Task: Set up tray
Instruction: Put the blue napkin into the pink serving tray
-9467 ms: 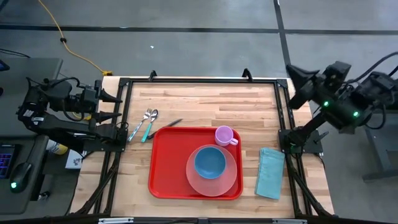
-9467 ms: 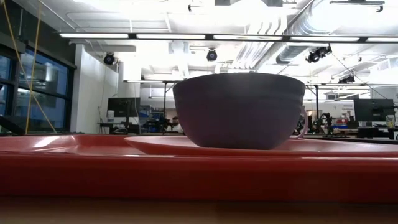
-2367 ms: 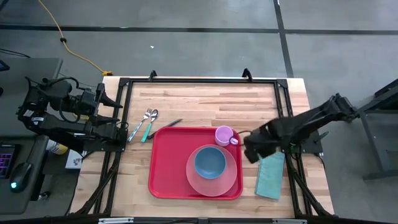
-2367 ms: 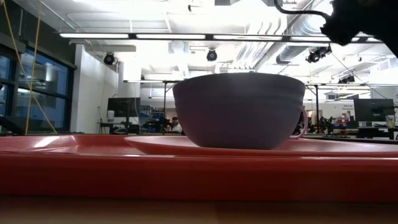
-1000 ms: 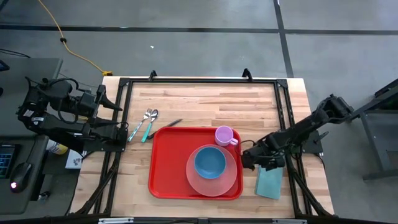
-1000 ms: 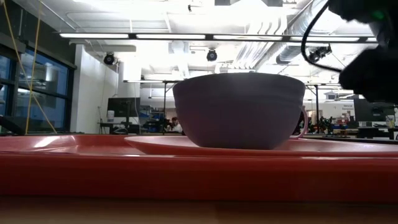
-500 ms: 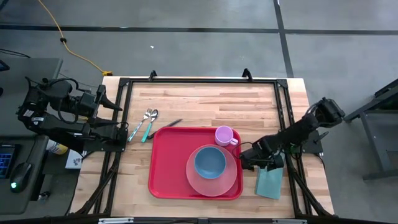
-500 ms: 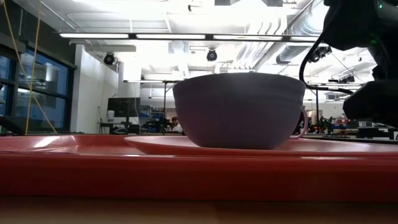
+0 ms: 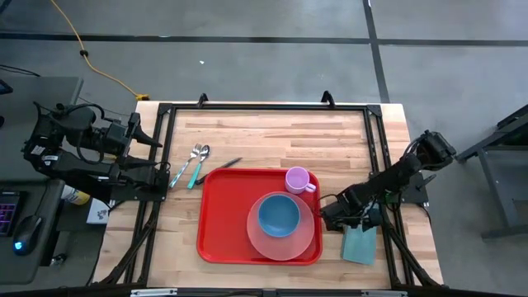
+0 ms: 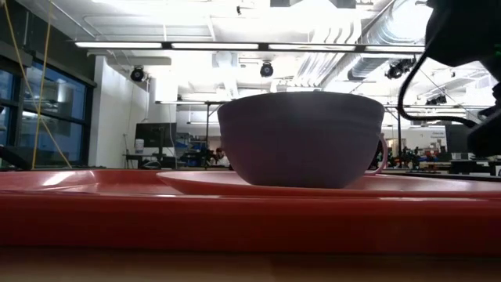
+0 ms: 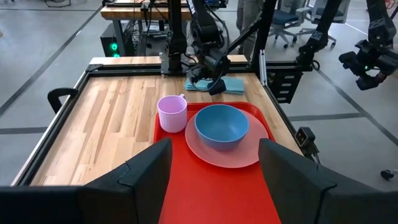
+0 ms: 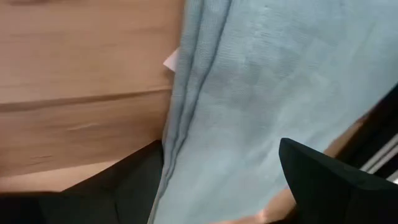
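Since a second ago my right pincer (image 9: 340,219) has dropped onto the folded teal napkin (image 9: 360,244) beside the red tray (image 9: 221,223) mid-worktop, fingers apart, so I should straddle the folded edge and pinch every layer, though the arm hides contact; left pincer (image 11: 211,180) waits, spread.

The tray (image 9: 223,216) is a large red plastic rectangle with rounded corners and a raised rim. It lies flat on the wooden table, long side across, toward the near edge. Its left half is bare; its right half carries tableware.
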You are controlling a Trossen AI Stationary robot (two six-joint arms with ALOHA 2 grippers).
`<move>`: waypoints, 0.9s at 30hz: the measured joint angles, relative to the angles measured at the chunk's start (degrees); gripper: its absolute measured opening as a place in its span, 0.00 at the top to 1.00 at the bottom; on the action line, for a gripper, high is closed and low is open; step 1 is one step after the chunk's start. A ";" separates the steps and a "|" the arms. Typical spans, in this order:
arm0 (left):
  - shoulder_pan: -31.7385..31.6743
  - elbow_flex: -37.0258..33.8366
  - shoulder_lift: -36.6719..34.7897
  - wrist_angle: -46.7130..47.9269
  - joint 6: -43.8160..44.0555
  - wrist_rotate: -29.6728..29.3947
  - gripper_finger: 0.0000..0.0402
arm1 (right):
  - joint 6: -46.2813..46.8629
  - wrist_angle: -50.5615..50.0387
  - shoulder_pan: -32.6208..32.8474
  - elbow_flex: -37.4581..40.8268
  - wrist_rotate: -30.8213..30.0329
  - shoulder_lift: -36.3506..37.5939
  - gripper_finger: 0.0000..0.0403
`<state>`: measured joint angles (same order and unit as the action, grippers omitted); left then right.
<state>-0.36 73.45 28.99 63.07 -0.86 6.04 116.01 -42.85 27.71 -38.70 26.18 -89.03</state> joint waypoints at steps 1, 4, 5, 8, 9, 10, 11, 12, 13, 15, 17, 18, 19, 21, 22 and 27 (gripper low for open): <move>-0.01 0.00 0.00 0.00 0.00 0.00 0.32 | 0.23 -0.36 0.30 0.02 0.33 0.00 0.26; 0.00 0.00 0.00 0.03 0.00 0.00 0.32 | 0.85 -0.62 1.00 0.02 0.78 0.00 0.26; 0.00 0.00 0.00 0.07 -0.01 0.00 0.32 | 0.94 -0.63 1.08 0.04 0.81 0.00 0.26; -0.02 0.00 0.00 0.07 -0.03 0.00 0.32 | 1.05 -0.50 1.13 0.07 0.79 0.00 0.27; -0.01 0.00 0.00 0.07 -0.04 0.00 0.32 | 1.05 -0.35 1.13 0.12 0.79 0.00 0.28; 0.00 0.00 0.00 0.07 -0.06 0.00 0.32 | 1.07 -0.09 1.13 0.19 0.78 0.00 0.30; 0.00 0.00 0.00 0.07 -0.08 0.00 0.32 | 1.09 0.24 1.13 0.24 0.73 0.00 0.31; 0.00 0.00 0.00 0.07 -0.12 0.00 0.32 | 1.09 0.54 1.13 0.24 0.59 -0.06 0.33; 0.00 0.00 -0.01 0.07 -0.14 0.00 0.32 | 1.09 0.81 1.13 0.24 0.54 -0.18 0.34; 0.00 0.00 0.00 0.07 -0.15 0.00 0.32 | 1.10 1.46 1.13 0.24 0.50 -0.69 0.38; -0.02 0.00 0.00 0.07 -0.15 0.00 0.32 | 1.07 2.44 1.13 0.24 0.46 -1.28 0.40; 0.00 0.00 0.00 0.07 -0.15 0.00 0.32 | 1.06 2.96 1.12 0.23 0.50 -1.66 0.42; -0.01 0.00 0.00 0.07 -0.15 0.00 0.32 | 1.03 3.57 1.12 0.20 0.60 -2.01 0.43; -0.01 0.00 0.00 0.07 -0.15 0.00 0.32 | 1.00 4.64 1.13 0.15 0.81 -2.94 0.45; -0.02 0.00 -0.02 0.07 -0.15 0.00 0.32 | 0.98 5.16 1.11 0.13 0.85 -3.30 0.47; 0.00 0.00 -0.02 0.07 -0.15 0.00 0.32 | 0.93 7.82 1.13 0.09 1.65 -4.60 0.52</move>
<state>-0.36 73.45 28.98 63.13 -1.02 6.04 116.94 -35.03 28.84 -38.61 27.83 -93.63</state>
